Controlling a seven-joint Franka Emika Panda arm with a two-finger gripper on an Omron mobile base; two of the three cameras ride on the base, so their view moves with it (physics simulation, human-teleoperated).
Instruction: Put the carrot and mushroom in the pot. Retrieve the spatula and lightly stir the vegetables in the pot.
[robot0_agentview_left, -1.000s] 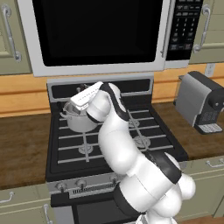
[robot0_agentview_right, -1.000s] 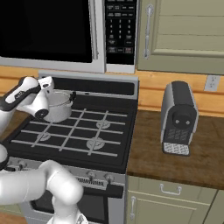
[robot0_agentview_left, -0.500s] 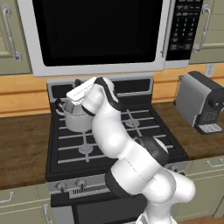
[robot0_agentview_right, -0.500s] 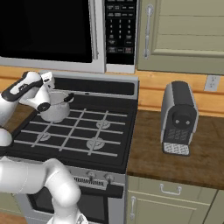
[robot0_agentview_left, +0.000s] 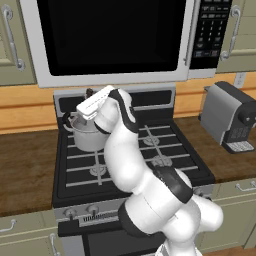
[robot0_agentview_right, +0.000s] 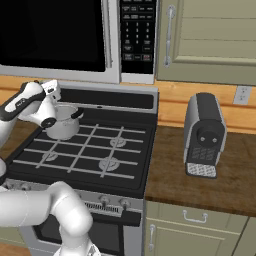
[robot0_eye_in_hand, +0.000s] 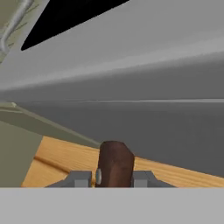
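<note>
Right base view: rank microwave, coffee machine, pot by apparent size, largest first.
1. microwave, cropped by the frame yet plainly largest.
2. coffee machine.
3. pot, smallest, partly hidden behind the arm; it also sits farther back, so nearness flatters the coffee machine somewhat.

One pot (robot0_agentview_left: 89, 136), one microwave (robot0_agentview_left: 115, 40), one coffee machine (robot0_agentview_right: 204, 135), four burners (robot0_agentview_right: 111, 163)
</note>
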